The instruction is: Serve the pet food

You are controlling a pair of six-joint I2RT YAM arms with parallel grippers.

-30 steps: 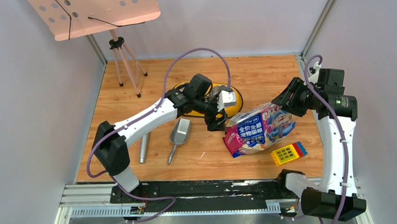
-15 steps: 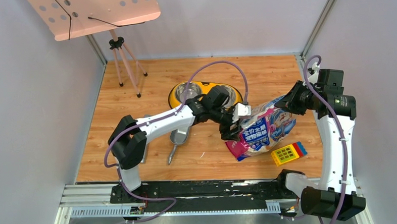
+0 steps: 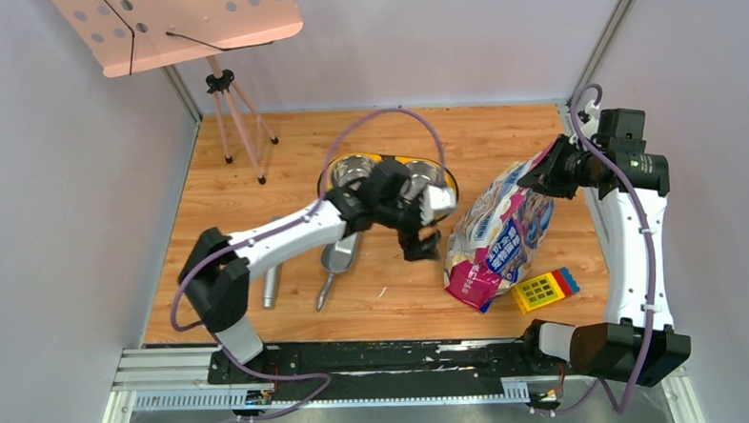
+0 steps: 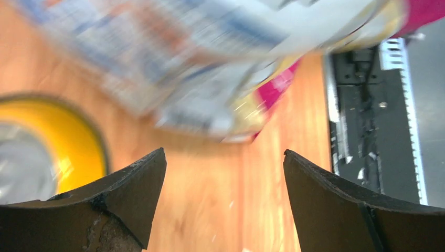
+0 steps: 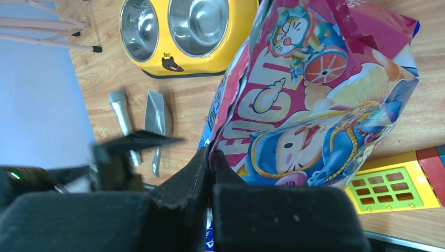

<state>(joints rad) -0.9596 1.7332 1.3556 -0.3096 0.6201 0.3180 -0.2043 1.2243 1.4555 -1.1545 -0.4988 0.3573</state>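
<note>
Glossy pink-blue cat-food bag [image 3: 500, 235] is now raised from flat to upright | top pinched in closed right hand [image 3: 544, 177] | wide-open, empty left hand [image 3: 422, 240] held just left of it

Top view: lighting is bright, even and diffuse from overhead. My arms cast only faint, soft shadows on the wooden surface [image 3: 255, 179], and focus is sharp except for motion blur on my left arm and gripper.

Left wrist view: heavy motion blur smears the cat food bag [image 4: 199, 58] and the yellow feeder [image 4: 78, 136] into streaks. The fingers of my left gripper [image 4: 224, 152] are crisp.

Right wrist view: the bag print is sharp. The steel bowls [image 5: 197, 23] carry soft glare. My right gripper [image 5: 211, 160] reads dark and slightly soft.
</note>
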